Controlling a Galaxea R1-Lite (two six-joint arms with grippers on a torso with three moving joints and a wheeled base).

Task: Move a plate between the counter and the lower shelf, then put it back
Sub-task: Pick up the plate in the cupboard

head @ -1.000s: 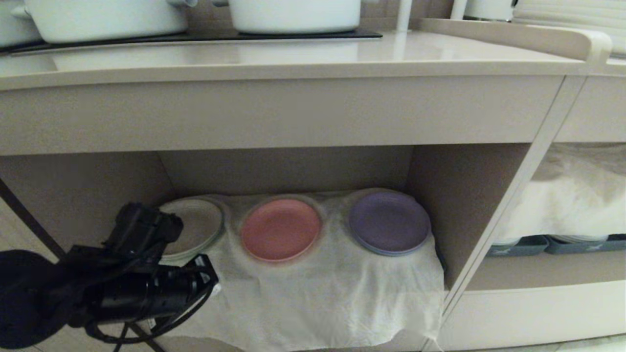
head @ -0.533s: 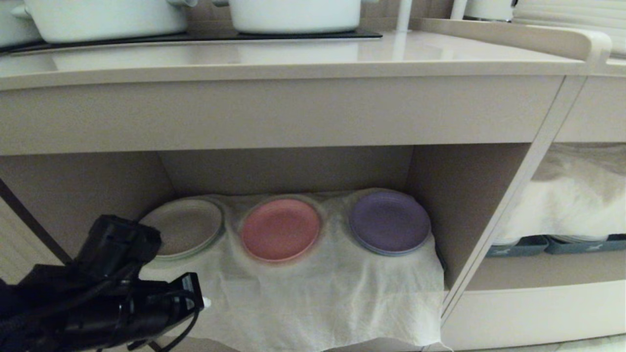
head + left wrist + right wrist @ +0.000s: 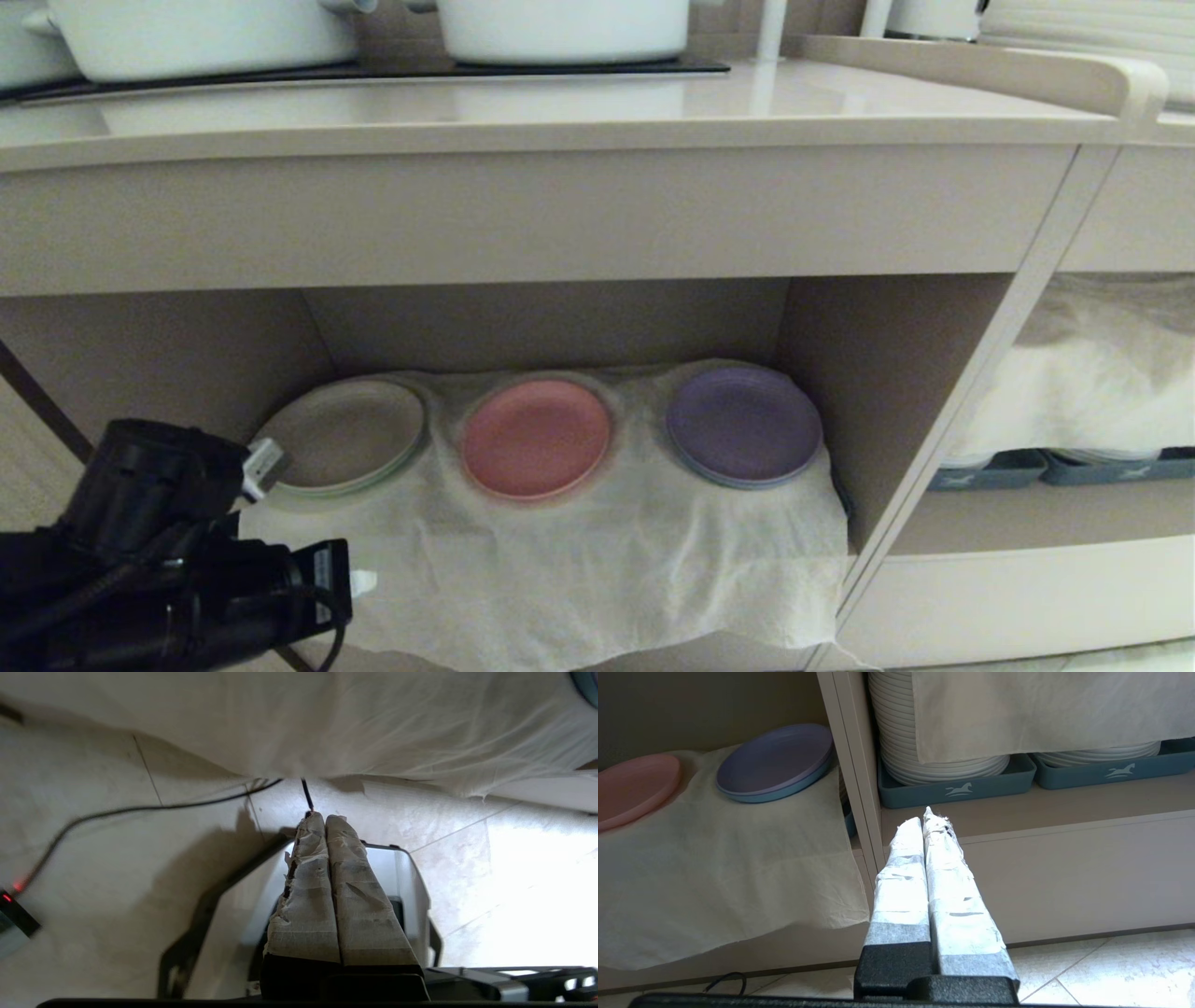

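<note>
Left end effector (image 3: 325,817) back, off cloth edge (image 3: 299,772)

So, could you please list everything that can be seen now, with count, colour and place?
pink plate: one, pink, middle of lower shelf
purple plate: one, purple, right of pink plate
beige plate: one, beige, left of pink plate
cloth: one, white, over lower shelf
pots: three, white, on counter
trays: two, blue-grey, holding white plates, right compartment
left hand: shut, empty, low, left of shelf
right hand: shut, empty, before the trays

left arm (image 3: 168,551) — drawn back left | beige plate (image 3: 341,436) — now fully uncovered
</note>
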